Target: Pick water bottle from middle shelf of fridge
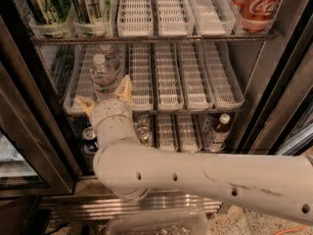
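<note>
The fridge (274, 82) stands open in front of me. Its middle shelf (195, 89) holds long white slotted trays. The water bottle (103, 77), clear and ribbed with a white cap, stands at the front of the second tray from the left, with another bottle behind it. My gripper (105, 96) is at the shelf's front edge, open, its tan fingertips (125, 88) on either side of the bottle's lower part. The white arm hides the bottle's base.
The top shelf holds green cans (44, 4) at left and red Coca-Cola cans (259, 4) at right. The bottom shelf holds cans (89, 136) and a small dark-liquid bottle (217, 131). The open door frame (29, 131) is at left.
</note>
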`<state>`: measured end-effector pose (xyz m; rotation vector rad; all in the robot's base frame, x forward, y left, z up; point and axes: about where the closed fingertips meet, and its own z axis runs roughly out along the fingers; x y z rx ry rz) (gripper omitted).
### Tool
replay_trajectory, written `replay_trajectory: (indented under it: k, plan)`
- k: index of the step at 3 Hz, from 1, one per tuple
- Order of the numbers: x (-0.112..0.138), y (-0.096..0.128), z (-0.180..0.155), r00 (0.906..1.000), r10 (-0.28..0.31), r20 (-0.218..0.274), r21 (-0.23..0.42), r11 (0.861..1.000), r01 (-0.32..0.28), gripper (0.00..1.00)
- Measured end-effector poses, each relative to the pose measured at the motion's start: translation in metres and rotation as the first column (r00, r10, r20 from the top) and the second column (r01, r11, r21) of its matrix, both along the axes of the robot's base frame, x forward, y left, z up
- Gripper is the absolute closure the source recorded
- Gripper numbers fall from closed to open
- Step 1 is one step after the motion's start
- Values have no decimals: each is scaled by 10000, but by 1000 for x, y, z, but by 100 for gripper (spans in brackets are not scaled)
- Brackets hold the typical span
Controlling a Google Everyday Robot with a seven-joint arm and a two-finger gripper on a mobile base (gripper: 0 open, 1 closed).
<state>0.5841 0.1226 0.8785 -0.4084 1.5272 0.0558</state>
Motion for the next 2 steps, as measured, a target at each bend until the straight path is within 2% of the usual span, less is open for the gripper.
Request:
replay_trajectory:
  k: [1, 2]
  plan:
    - [6, 5, -9, 10000, -62, 22, -19, 10000, 62, 9]
    - [11, 8, -9, 9999, -76, 111, -11, 10000, 76, 10]
